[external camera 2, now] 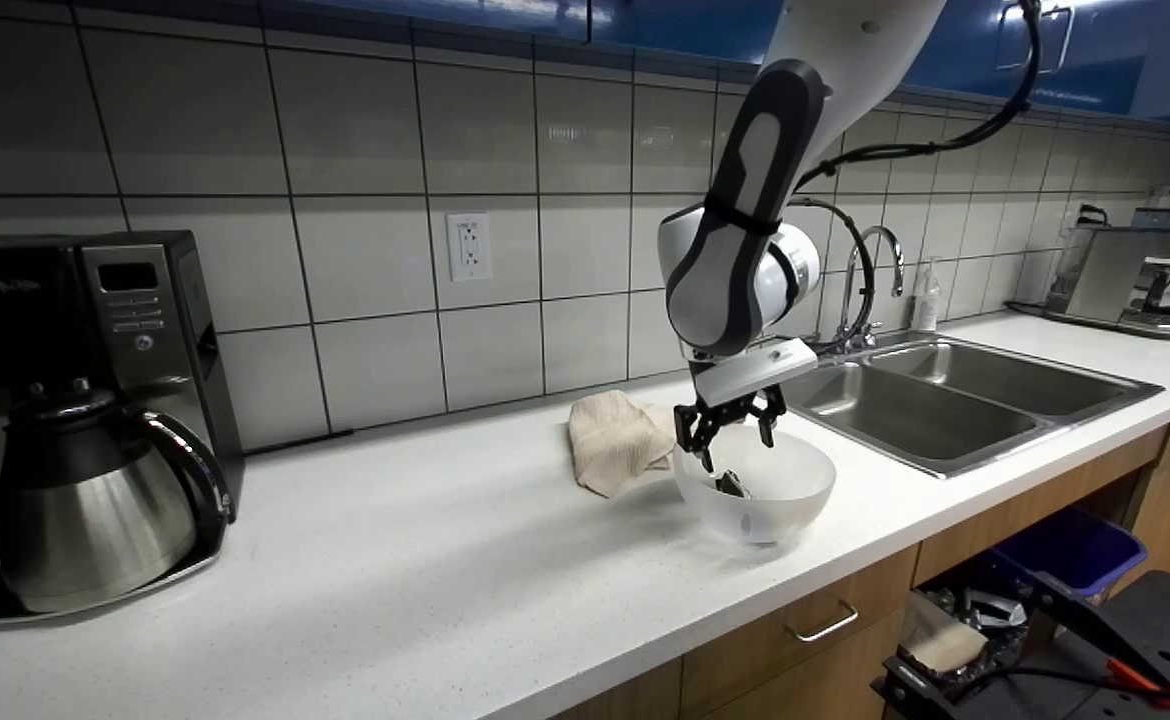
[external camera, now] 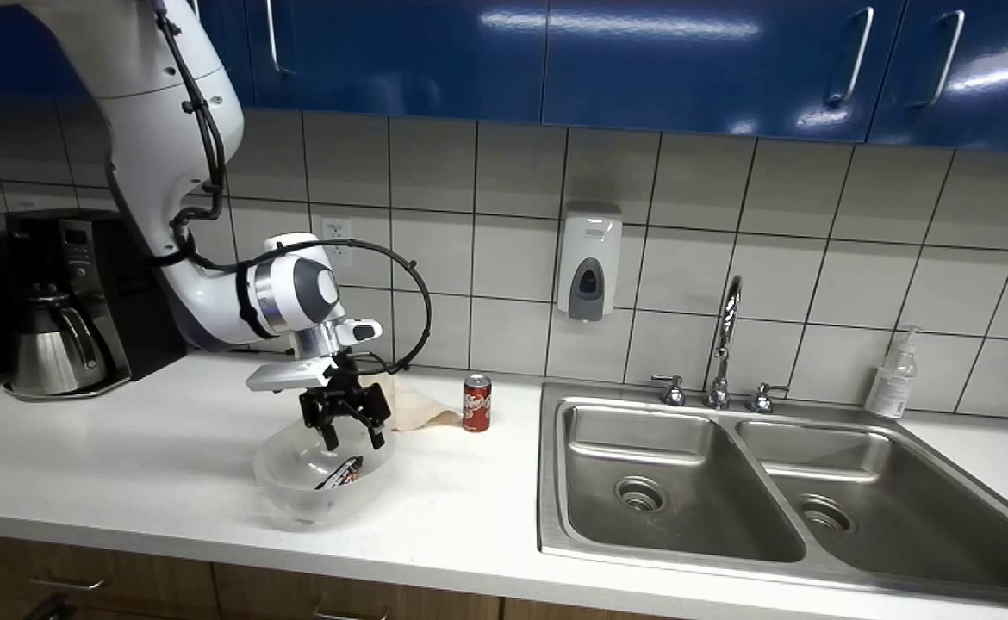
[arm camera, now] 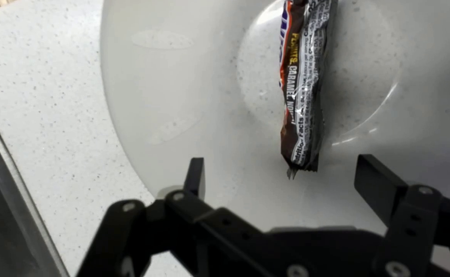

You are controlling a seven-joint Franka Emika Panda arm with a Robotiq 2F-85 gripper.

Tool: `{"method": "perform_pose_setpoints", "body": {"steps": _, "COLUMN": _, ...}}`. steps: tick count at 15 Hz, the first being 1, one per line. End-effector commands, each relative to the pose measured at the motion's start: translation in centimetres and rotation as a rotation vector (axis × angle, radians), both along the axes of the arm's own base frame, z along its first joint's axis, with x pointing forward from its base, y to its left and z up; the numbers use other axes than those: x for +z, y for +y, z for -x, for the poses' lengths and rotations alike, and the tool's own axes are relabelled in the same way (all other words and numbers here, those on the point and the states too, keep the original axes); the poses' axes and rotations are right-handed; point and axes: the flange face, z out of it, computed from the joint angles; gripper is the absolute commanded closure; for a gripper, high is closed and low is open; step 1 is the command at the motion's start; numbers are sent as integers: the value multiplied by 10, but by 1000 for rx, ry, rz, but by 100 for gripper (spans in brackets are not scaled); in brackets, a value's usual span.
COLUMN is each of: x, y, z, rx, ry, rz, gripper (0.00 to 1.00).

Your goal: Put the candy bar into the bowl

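The candy bar (arm camera: 302, 84) has a dark brown wrapper with white and yellow print. It lies inside the frosted translucent bowl (arm camera: 163, 88), and its far end runs out of the wrist view. In both exterior views the bar (external camera: 342, 474) (external camera 2: 730, 484) shows inside the bowl (external camera: 284, 486) (external camera 2: 785, 505), which stands on the white counter. My black gripper (external camera: 354, 442) (external camera 2: 738, 453) is open and empty, just above the bowl's opening. In the wrist view its fingers (arm camera: 280, 169) are wide apart, with the near end of the bar visible between them, not gripped.
A red soda can (external camera: 476, 403) and a beige cloth (external camera 2: 613, 440) are behind the bowl. A double steel sink (external camera: 685, 482) with a faucet (external camera: 724, 344) is to one side. A coffee maker (external camera 2: 95, 450) stands at the other end. The counter's front edge is near the bowl.
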Motion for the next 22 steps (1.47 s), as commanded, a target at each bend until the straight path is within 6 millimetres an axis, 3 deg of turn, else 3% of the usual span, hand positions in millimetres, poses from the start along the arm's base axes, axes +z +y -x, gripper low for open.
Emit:
{"method": "perform_pose_setpoints", "body": {"steps": 1, "x": 19, "y": 1, "z": 3, "rx": -11, "ry": 5, "rz": 0, "gripper": 0}}
{"method": "perform_pose_setpoints", "body": {"steps": 9, "x": 59, "y": 6, "z": 11, "rx": -16, "ry": -11, "rz": -6, "gripper": 0}}
{"method": "perform_pose_setpoints", "body": {"steps": 22, "x": 124, "y": 13, "z": 63, "rx": 48, "ry": 47, "rz": -28, "gripper": 0}}
